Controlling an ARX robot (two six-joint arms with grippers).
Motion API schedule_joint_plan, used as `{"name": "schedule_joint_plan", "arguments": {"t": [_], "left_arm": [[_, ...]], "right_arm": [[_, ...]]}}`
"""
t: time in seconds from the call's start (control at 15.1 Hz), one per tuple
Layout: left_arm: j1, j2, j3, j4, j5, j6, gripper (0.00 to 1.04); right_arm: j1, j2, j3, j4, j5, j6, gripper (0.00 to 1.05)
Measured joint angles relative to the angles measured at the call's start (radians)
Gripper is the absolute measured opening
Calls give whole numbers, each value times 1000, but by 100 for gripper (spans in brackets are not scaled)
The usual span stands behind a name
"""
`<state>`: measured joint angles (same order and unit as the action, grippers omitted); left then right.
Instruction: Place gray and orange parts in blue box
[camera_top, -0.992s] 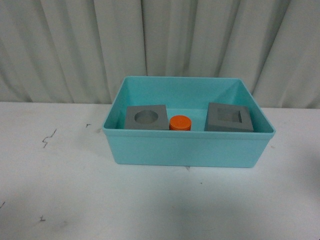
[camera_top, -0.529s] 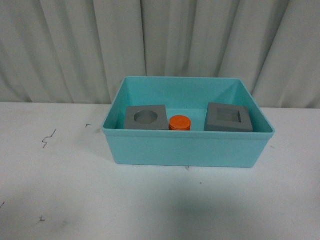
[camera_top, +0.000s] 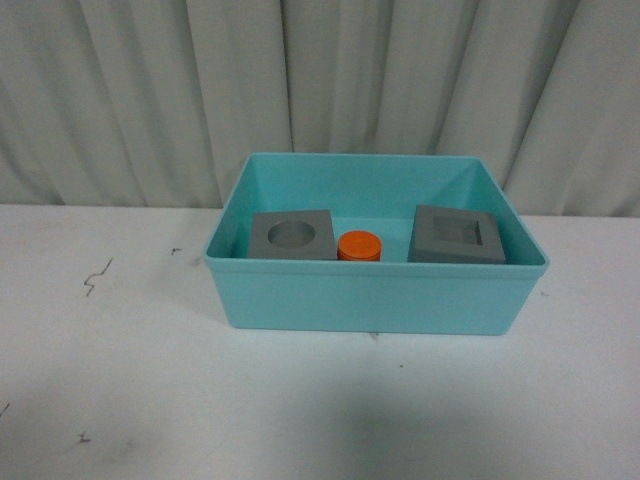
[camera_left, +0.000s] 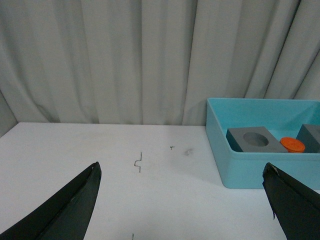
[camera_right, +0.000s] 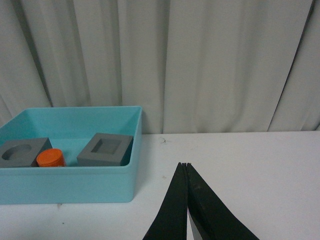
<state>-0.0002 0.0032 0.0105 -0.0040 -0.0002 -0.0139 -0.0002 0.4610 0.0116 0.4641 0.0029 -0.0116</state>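
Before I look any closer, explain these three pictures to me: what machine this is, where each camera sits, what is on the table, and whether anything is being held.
This is a robot with two arms, each ending in a two-fingered gripper. One picture comes from a camera on its body, looking forward; neither arm shows there. The other two come from cameras on the wrists.

On the white table stands the blue box. Inside it lie a gray cube with a round recess, a small orange cylinder beside it, and a gray cube with a square recess further right.

The left gripper has its dark fingers spread wide and holds nothing. The right gripper has its fingers pressed together, also empty. Both are off to the sides of the box.
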Motion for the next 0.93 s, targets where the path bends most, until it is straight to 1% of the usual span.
{"name": "schedule_joint_plan", "arguments": {"t": [0.33, 0.73, 0.79, 0.86, 0.93], "left_arm": [[0, 0, 0, 0, 0, 0, 98], [0, 0, 0, 0, 0, 0, 98], [0, 0, 0, 0, 1, 0, 98], [0, 0, 0, 0, 0, 0, 98], [0, 0, 0, 1, 0, 0, 98]], "right_arm": [[0, -164, 0, -166, 0, 0, 2], [0, -290, 0, -292, 0, 0, 2], [0, -360, 0, -407, 0, 0, 2], [0, -456, 0, -462, -2, 0, 2], [0, -457, 3, -459, -1, 0, 2]]}}
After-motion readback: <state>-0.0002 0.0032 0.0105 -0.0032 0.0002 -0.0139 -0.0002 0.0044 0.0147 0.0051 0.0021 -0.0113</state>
